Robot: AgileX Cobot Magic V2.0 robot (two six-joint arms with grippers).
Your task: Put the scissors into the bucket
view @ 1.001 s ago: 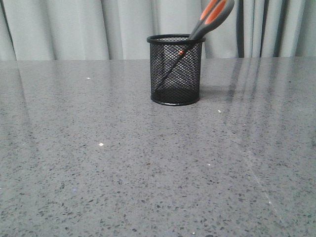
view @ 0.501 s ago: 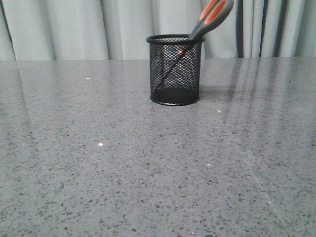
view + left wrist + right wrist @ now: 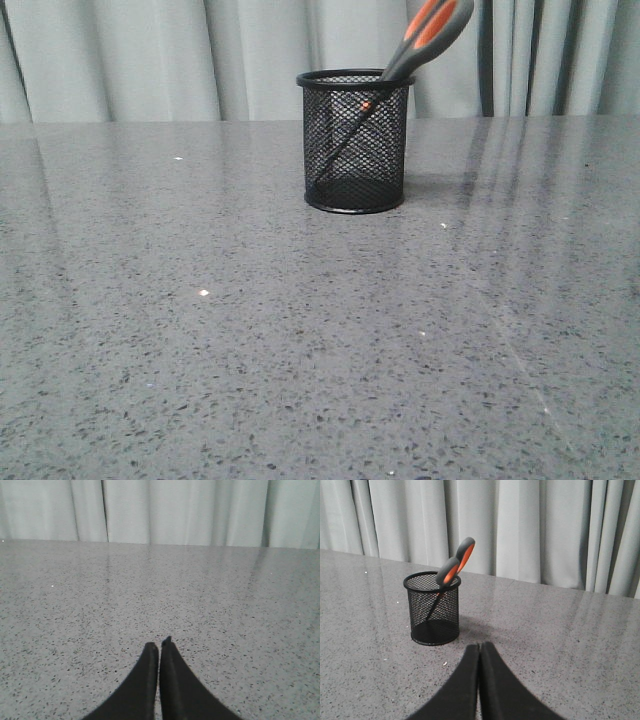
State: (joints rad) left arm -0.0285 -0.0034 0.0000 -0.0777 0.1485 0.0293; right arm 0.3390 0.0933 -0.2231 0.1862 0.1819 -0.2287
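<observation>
With both wrist cameras low over the speckled grey table (image 3: 200, 330), I see my left gripper (image 3: 159, 650) pressed closed on nothing and my right gripper (image 3: 479, 647) likewise closed and empty. Well beyond the right fingers stands the black mesh cup (image 3: 354, 140), upright near the table's far edge. The scissors (image 3: 425, 38) sit inside it, blades down, their grey-and-orange handles leaning out over the rim before the pale curtain (image 3: 130, 60).

There are no words, numbers or signs to read here. The scissors (image 3: 432, 32) have no name on them, and the bucket (image 3: 355, 140) has no label. The grey surface (image 3: 300, 330) has only small specks, no writing.
</observation>
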